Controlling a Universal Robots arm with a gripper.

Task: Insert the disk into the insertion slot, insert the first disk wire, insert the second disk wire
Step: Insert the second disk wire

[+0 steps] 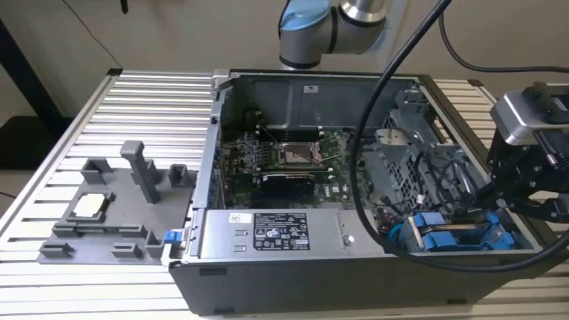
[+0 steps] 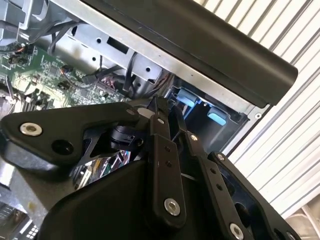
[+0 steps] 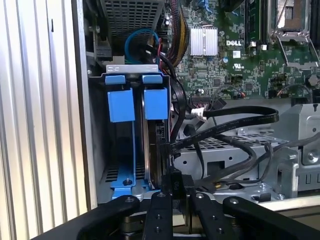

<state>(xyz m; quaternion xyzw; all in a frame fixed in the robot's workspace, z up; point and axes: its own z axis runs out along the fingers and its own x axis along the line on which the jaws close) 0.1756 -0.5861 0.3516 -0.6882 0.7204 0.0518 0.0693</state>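
The disk (image 3: 150, 145) stands on edge in the slot (image 3: 122, 172), blue carrier tabs (image 3: 134, 102) at its far end — directly ahead of the claw (image 3: 175, 192). The claw's fingers are pressed together on a black wire (image 3: 235, 125) at the disk's near end, inside the case (image 1: 356, 280).

The pincer (image 1: 498, 203) hangs over the blue-framed disk (image 1: 462, 235) inside the computer case (image 1: 356, 280).

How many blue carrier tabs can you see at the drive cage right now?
2. In the first wrist view they sit side by side at the cage's end: one blue tab nearer the case wall, the other blue tab beside the black cables. More may be hidden.
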